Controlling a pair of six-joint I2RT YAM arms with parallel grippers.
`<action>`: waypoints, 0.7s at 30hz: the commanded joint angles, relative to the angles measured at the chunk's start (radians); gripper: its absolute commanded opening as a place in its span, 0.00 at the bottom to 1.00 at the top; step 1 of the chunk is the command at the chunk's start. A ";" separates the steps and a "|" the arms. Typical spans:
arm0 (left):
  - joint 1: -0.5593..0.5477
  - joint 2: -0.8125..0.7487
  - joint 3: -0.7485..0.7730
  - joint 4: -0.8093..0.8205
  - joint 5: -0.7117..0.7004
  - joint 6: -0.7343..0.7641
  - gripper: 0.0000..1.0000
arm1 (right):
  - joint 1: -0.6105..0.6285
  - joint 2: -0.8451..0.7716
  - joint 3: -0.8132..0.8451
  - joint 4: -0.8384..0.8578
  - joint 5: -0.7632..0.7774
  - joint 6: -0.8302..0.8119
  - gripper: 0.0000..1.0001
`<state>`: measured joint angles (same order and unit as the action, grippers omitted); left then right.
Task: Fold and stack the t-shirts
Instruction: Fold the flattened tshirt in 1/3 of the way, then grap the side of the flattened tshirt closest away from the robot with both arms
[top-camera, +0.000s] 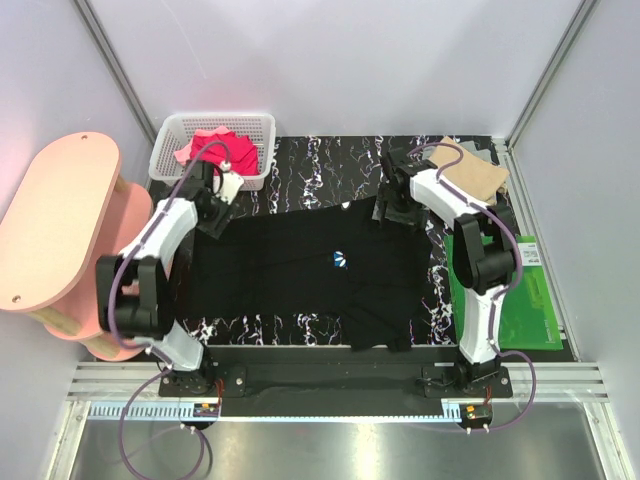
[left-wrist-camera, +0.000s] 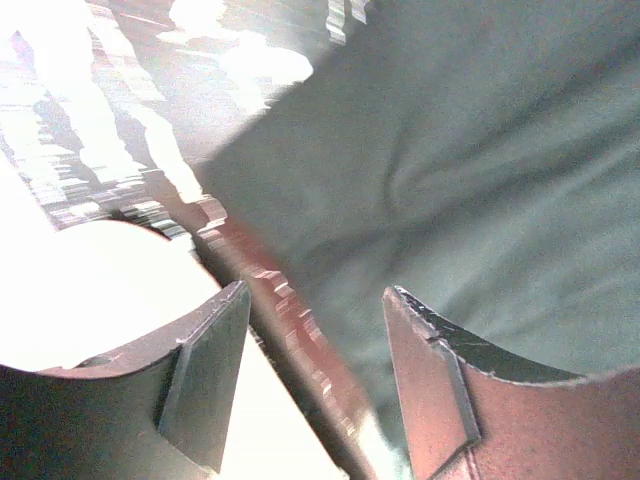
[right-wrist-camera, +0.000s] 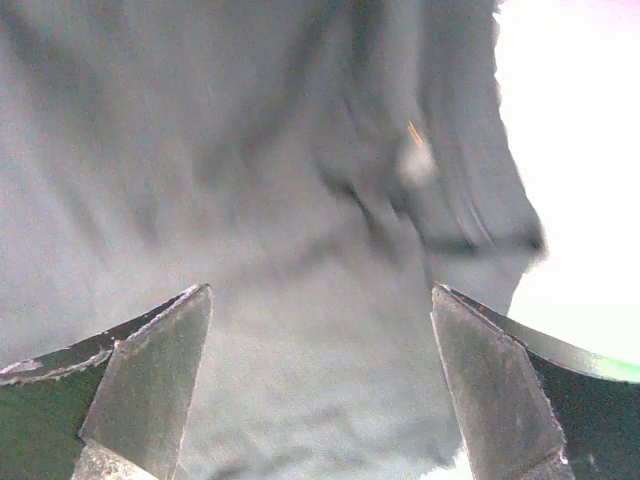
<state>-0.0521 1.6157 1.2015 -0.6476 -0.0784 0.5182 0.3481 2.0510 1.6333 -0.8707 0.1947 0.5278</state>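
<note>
Plenty left: the black tee (top-camera: 290, 270) lies flat, unfolded on the table (top-camera: 300, 165), red ones (top-camera: 212, 142) wait in the basket (top-camera: 165, 140), both jaws hang open and empty.

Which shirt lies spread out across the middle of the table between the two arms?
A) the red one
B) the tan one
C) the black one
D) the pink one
C: the black t-shirt covers the middle of the table, while the tan one lies at the far right corner and the red one sits in the basket.
</note>
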 joint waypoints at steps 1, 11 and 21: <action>0.003 -0.209 0.003 -0.067 0.006 0.025 0.63 | 0.093 -0.265 -0.082 -0.073 0.147 -0.006 0.98; 0.001 -0.537 -0.391 -0.239 0.112 0.078 0.65 | 0.337 -0.666 -0.519 -0.149 0.022 0.169 0.93; -0.006 -0.513 -0.497 -0.271 0.123 0.057 0.64 | 0.420 -0.756 -0.736 -0.155 -0.089 0.264 0.93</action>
<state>-0.0525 1.0885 0.6952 -0.9211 0.0204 0.5762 0.7238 1.3449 0.9287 -1.0134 0.1581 0.7242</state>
